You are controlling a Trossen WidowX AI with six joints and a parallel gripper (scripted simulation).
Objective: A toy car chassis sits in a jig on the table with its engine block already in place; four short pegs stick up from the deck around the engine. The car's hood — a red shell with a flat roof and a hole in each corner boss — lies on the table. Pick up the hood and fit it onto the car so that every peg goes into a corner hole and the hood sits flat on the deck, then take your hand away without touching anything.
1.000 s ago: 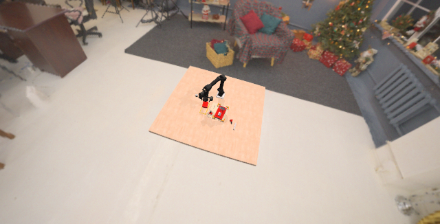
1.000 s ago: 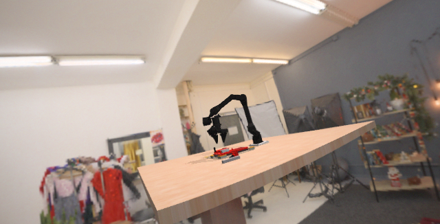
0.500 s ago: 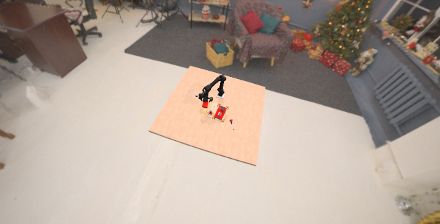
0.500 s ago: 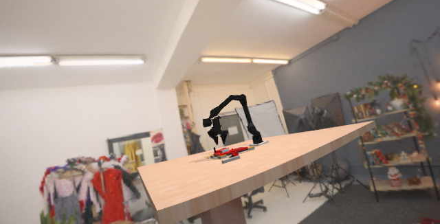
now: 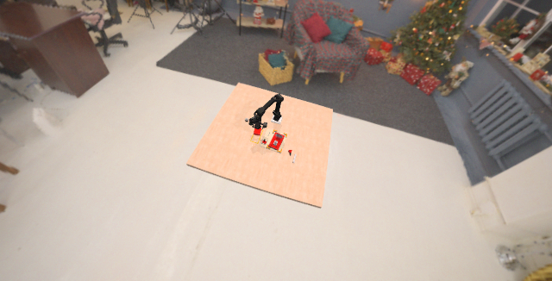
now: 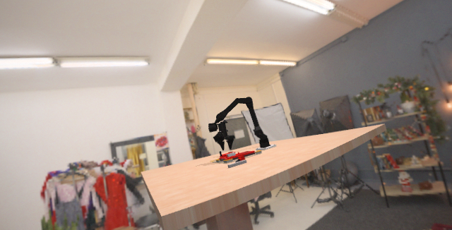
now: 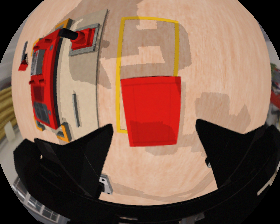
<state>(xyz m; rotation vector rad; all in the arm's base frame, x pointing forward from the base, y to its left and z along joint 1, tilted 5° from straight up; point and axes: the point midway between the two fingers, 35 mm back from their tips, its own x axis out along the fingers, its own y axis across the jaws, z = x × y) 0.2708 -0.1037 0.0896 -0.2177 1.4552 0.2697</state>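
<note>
The red hood (image 5: 257, 132) (image 7: 151, 117) lies flat on the table, partly inside a yellow outline and sticking out past its near end in the wrist view. My gripper (image 6: 227, 148) (image 7: 155, 125) is open and empty above the table. In the wrist view its fingers stand wide, one to each side of the hood's near part, higher than it. The red chassis (image 5: 278, 140) (image 7: 44, 85) sits in its jig beside the hood, with grey parts on its deck. The pegs are too small to tell apart. The hood's corner holes do not show clearly.
The yellow outline (image 7: 177, 50) is on the table. A beige plate (image 7: 86, 107) lies between it and the chassis. A small red part with a black upright piece (image 7: 68, 34) stands on that plate. Beyond the chassis are a small red piece (image 5: 290, 152) and a pale strip (image 5: 294, 159) (image 6: 236, 164).
</note>
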